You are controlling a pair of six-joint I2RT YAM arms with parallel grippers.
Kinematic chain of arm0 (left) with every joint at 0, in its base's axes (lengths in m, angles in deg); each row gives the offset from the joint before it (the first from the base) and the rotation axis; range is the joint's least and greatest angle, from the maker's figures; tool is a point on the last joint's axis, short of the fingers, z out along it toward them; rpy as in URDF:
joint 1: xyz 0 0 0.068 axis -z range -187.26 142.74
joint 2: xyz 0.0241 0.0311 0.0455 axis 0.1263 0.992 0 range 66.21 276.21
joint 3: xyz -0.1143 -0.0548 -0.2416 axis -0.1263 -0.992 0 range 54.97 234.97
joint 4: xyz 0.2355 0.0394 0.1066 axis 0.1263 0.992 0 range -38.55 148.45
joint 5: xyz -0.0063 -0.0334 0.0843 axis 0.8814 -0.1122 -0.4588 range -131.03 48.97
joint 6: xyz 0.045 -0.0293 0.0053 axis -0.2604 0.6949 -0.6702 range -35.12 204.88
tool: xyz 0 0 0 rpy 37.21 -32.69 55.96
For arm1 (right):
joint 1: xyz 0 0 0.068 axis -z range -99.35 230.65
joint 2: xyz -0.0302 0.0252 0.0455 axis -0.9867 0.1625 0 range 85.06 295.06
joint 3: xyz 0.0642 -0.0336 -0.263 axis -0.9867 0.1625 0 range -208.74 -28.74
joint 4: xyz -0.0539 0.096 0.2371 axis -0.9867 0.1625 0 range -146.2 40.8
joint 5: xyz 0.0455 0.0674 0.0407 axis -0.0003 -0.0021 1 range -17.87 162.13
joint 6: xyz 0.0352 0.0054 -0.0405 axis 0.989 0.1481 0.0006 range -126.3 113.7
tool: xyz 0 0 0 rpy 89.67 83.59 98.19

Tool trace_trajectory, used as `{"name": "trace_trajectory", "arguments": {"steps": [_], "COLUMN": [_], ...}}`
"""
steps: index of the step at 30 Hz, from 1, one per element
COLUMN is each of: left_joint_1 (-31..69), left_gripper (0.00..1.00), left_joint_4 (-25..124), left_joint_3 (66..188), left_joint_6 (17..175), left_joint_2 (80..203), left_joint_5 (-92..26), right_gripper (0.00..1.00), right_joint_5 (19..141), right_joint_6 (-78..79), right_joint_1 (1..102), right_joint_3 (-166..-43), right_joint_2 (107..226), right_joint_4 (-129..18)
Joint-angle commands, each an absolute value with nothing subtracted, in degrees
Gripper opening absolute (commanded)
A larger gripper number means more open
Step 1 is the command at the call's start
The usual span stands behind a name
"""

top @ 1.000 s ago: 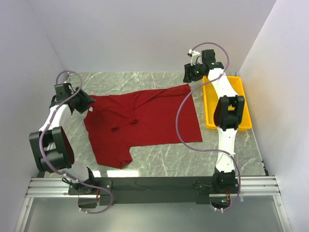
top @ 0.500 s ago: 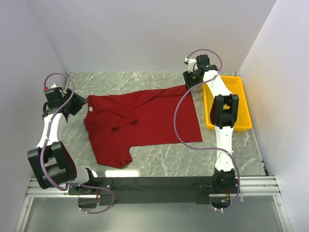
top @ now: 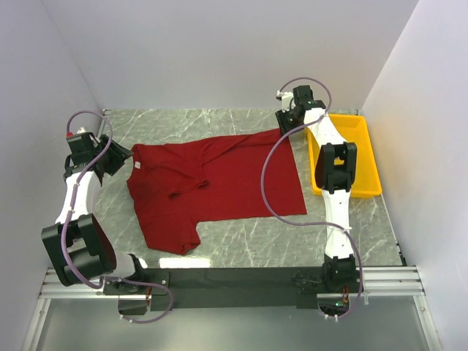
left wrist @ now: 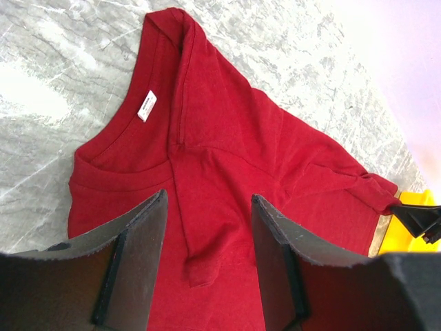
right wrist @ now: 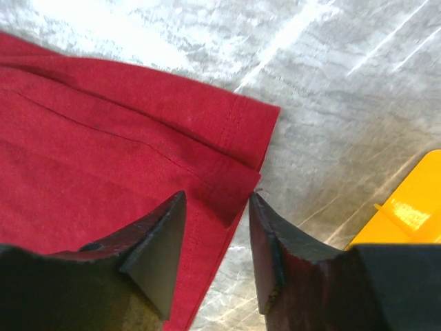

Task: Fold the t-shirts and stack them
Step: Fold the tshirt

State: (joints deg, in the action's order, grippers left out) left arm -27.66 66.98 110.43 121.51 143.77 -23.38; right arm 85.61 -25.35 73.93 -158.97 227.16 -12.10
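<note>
T-shirt [top: 219,183] is lying flat on the table [top: 241,245], with both claws open and empty.
Top: left gripper [top: 121,157] is hovering beside the collar and right gripper [top: 287,121] at the far hem corner, likely readying 1 fold. Left wrist: white neck tag [left wrist: 147,105] is showing, print unreadable. Right wrist: parted jaws are straddling that corner.

a maroon short-sleeved t-shirt [top: 219,186] lies spread, rumpled, on the marble table [top: 248,252], white neck tag [left wrist: 147,105] showing.
</note>
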Motion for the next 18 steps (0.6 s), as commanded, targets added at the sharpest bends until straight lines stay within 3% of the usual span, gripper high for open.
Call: {"name": "trace_trajectory", "arguments": {"steps": [1, 6, 11, 18], "left_joint_1": [-27.91, -27.91, -27.91, -28.00], "left_gripper": [0.57, 0.57, 0.57, 0.57], "left_joint_4": [66.75, 67.10, 67.63, 67.63], "left_joint_3": [110.52, 111.22, 112.01, 112.19], "left_joint_6": [120.57, 120.66, 120.39, 119.87], "left_joint_2": [142.50, 142.76, 142.94, 143.29], "left_joint_5": [-22.75, -22.66, -22.58, -22.49], "right_gripper": [0.46, 0.22, 0.05, 0.05], "right_joint_5": [85.31, 86.02, 87.33, 91.90], "right_joint_6": [-26.07, -26.95, -28.88, -36.43], "right_joint_1": [73.35, 73.27, 73.88, 75.29], "right_joint_3": [-162.33, -161.19, -155.85, -137.48], "right_joint_2": [228.58, 228.06, 224.29, 210.15], "right_joint_4": [-13.84, -14.27, -16.20, -23.76]}}
